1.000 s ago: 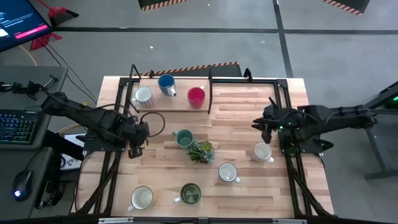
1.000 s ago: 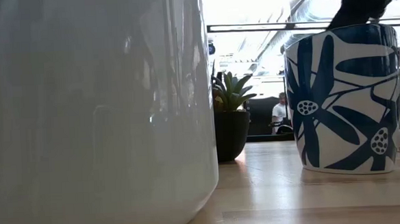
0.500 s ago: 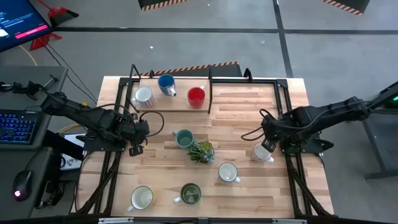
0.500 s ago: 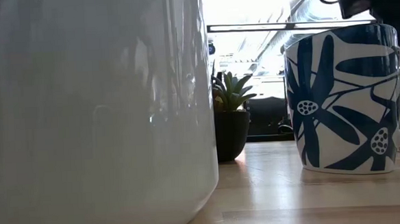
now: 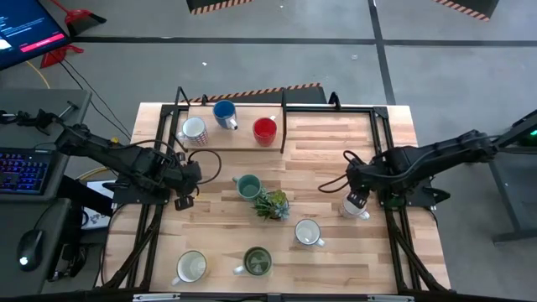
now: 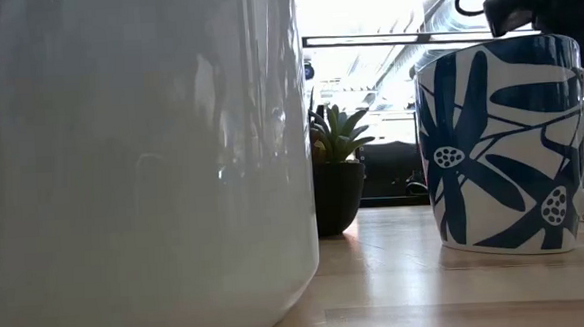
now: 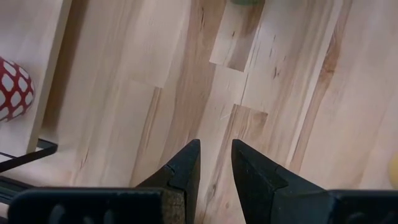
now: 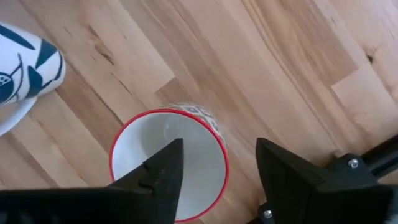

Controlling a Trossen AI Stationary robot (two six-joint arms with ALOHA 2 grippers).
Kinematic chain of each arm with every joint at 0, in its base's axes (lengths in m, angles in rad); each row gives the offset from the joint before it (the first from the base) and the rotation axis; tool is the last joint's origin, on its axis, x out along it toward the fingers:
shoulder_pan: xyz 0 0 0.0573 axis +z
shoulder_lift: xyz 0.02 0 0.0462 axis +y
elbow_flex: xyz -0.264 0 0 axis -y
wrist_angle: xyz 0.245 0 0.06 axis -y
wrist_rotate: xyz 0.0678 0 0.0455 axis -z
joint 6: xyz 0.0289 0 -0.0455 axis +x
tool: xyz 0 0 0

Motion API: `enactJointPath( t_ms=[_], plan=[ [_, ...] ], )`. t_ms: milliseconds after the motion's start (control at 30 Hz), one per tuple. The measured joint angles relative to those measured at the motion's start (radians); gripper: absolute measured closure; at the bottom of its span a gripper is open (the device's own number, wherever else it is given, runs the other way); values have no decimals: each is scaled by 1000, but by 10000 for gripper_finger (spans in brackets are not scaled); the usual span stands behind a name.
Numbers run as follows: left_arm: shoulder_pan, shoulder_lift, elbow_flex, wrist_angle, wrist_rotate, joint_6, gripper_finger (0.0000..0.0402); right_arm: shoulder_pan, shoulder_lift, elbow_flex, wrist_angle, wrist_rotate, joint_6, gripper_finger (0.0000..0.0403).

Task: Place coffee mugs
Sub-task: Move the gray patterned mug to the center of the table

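My right gripper hangs open, pointing down, over a white mug with a red rim standing at the table's right. One finger is over its hollow, the other outside its wall; no touch shows. A blue-patterned white mug stands near it. A teal mug, an olive mug and a white mug stand on the tabletop. On the far shelf stand a red-patterned mug, a blue mug and a red mug. My left gripper waits over bare wood at the left, slightly open.
A small potted plant stands mid-table beside the teal mug. A black frame runs round the table's edges, and its bar is close to the red-rimmed mug. Bare wood lies far right.
My right gripper has gone toward the table's near edge and down, tipping from a slant to point nearly straight down, and now stands over the red-rimmed mug. The mugs have stayed where they were.
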Motion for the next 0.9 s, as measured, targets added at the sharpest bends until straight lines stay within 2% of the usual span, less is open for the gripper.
enactJointPath(
  t_ms=[133, 400, 633, 900],
  plan=[
    [0, 0, 0, 0, -8, 0, 321, 1, 27, -1, -16, -27, -19, 205],
    [0, 0, 0, 0, -26, 0, 321, 1, 87, -1, -16, 46, -126, 203],
    [0, 0, 0, 0, -26, 0, 321, 1, 134, -1, 21, 5, -180, 203],
    [0, 0, 0, 0, -42, 24, 321, -4, 138, -1, 41, 20, -295, 203]
  ],
)
